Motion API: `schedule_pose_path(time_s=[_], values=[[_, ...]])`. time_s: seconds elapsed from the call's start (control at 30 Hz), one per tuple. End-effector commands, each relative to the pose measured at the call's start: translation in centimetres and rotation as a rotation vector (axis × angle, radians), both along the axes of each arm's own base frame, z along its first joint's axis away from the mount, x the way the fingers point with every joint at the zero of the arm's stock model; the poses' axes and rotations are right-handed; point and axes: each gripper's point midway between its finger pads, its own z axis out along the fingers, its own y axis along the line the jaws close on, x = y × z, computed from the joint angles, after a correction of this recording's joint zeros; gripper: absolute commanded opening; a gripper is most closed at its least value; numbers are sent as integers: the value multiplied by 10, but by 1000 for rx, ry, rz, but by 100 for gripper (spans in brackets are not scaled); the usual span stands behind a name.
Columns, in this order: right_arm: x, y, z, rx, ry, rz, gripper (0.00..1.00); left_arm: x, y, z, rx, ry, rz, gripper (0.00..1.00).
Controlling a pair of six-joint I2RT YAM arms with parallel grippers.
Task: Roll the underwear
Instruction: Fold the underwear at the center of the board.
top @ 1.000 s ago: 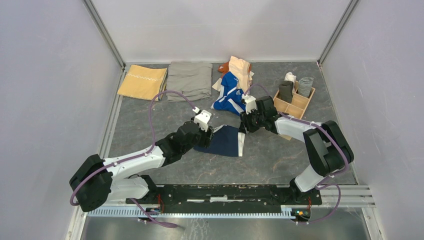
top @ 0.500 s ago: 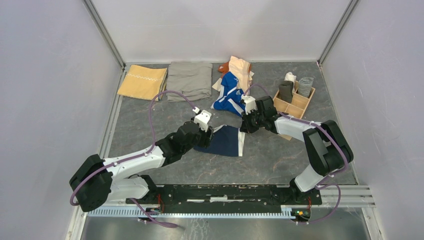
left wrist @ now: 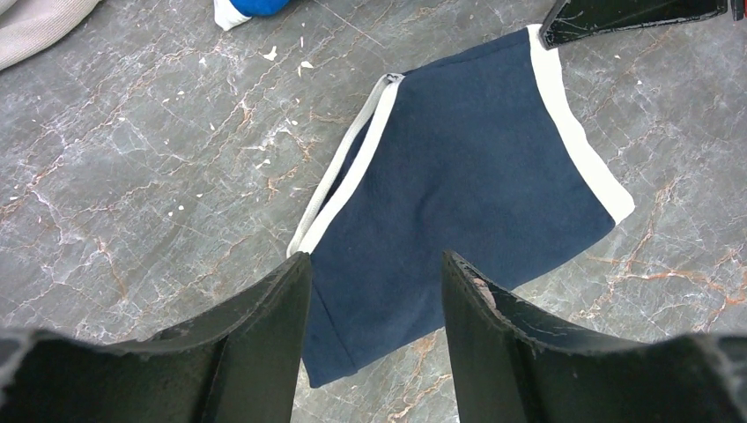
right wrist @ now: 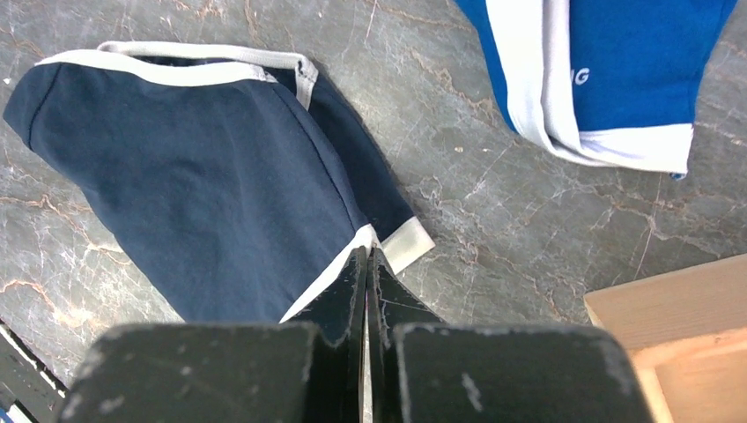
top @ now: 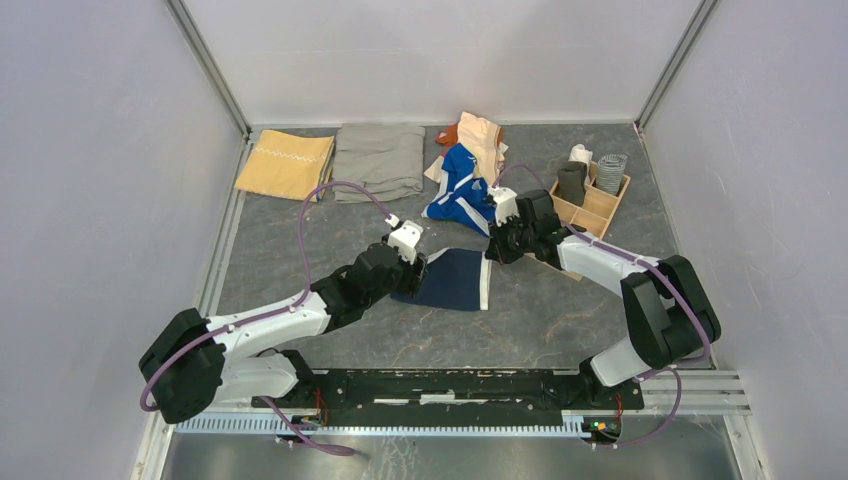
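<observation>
Right wrist view: right tool (right wrist: 366,254) clamped tight, apparently pinching the white-trimmed corner of soft navy briefs (right wrist: 211,167) and lifting it slightly off grey marbled worktop (right wrist: 493,229); left tool (left wrist: 374,264) half-spread, empty, over the opposite edge; straightening step, I judge, and next comes tensioning both ends, then rolling.

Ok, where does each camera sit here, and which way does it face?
Top external: above and behind the bases, looking down at the table; both arms show whole.
Left wrist: on the left arm, looking down past its open left claw at the navy briefs.
Right wrist: on the right arm, looking down past its shut right claw, which pinches the briefs' white trim.
Shared: all three show the navy briefs; the left wrist view also catches the right claw's tip.
</observation>
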Motion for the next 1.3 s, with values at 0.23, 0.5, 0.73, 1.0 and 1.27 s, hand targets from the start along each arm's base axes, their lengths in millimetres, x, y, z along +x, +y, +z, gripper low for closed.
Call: schedule_pose_path(time_s=[0.23, 0.5, 0.73, 1.0, 1.27], values=[[-3, -15, -6, -66, 10, -36, 0, 3, -7, 10, -38, 3, 17, 62], [-5, -14, -8, -60, 10, -29, 0, 11, -5, 5, -34, -9, 56, 64], [-10, -13, -11, -51, 19, -17, 0, 34, -10, -3, -38, 40, 120, 53], [-10, -15, -10, -61, 15, -17, 0, 42, -10, -30, -26, 132, 118, 39], [-11, -15, -6, -53, 7, -20, 0, 46, -15, -51, -18, 180, 81, 37]])
